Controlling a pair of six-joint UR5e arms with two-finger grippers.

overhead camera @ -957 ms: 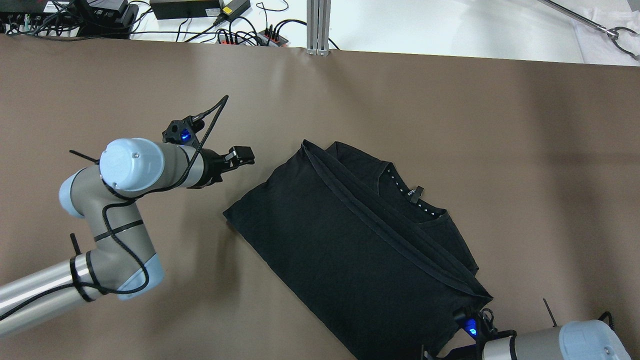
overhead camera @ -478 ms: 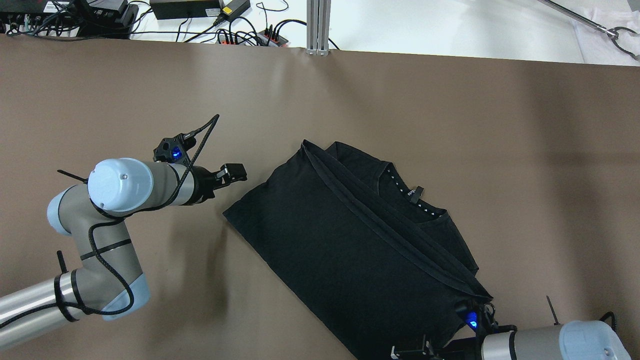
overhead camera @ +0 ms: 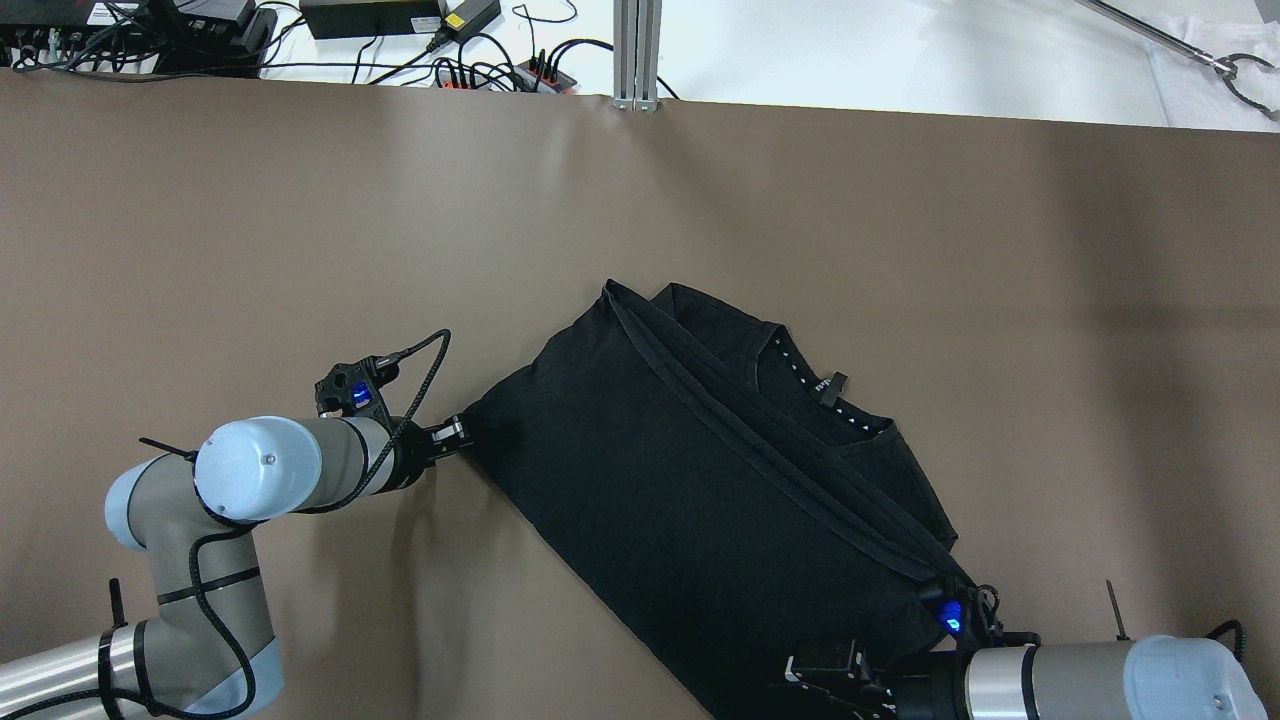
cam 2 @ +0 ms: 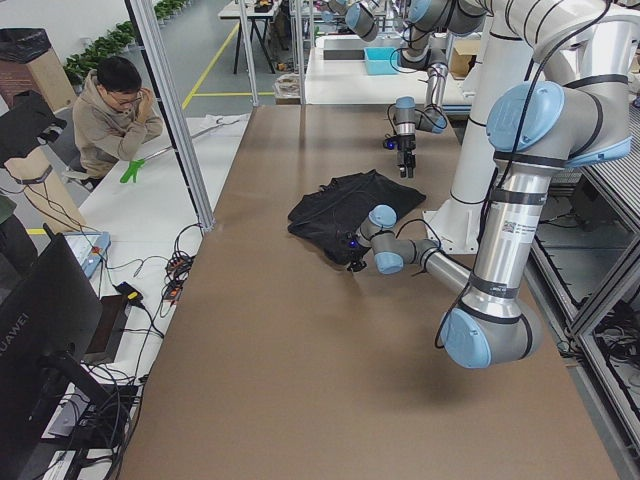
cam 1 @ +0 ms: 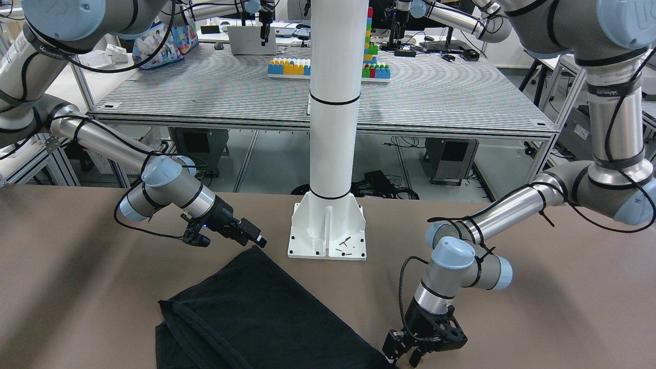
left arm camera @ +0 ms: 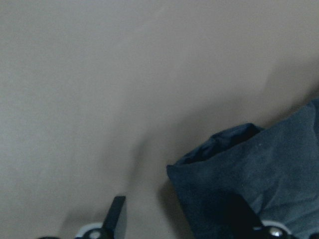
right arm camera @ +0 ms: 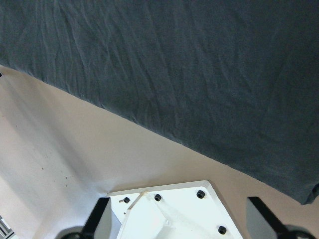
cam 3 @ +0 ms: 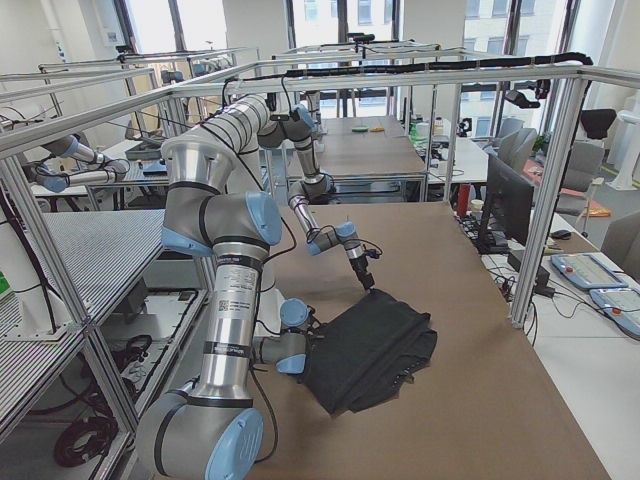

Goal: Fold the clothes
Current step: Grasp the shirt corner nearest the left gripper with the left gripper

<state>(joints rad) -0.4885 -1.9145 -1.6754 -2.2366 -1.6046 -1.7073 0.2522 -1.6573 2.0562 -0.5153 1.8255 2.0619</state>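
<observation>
Seen from overhead, the clothes (overhead camera: 700, 480) lie half-folded, slantwise on the table (overhead camera: 250, 200). My left pincer (overhead camera: 455, 434) stands spread at their nine o'clock corner, one finger over cloth and one over bare table, set to pinch it. My right pincer (cam 1: 254, 238), spread and empty, hangs by the five o'clock edge for a matching grab.

Table (overhead camera: 300, 200) — brown, matte top. On it: one black garment (overhead camera: 680, 480), folded, flat, set askew; white post (cam 1: 328, 233) base — near the garment, not touching.

Black garment (cam 1: 256, 307) partly beyond front-facing view's bottom edge; left wrist view blurred
</observation>
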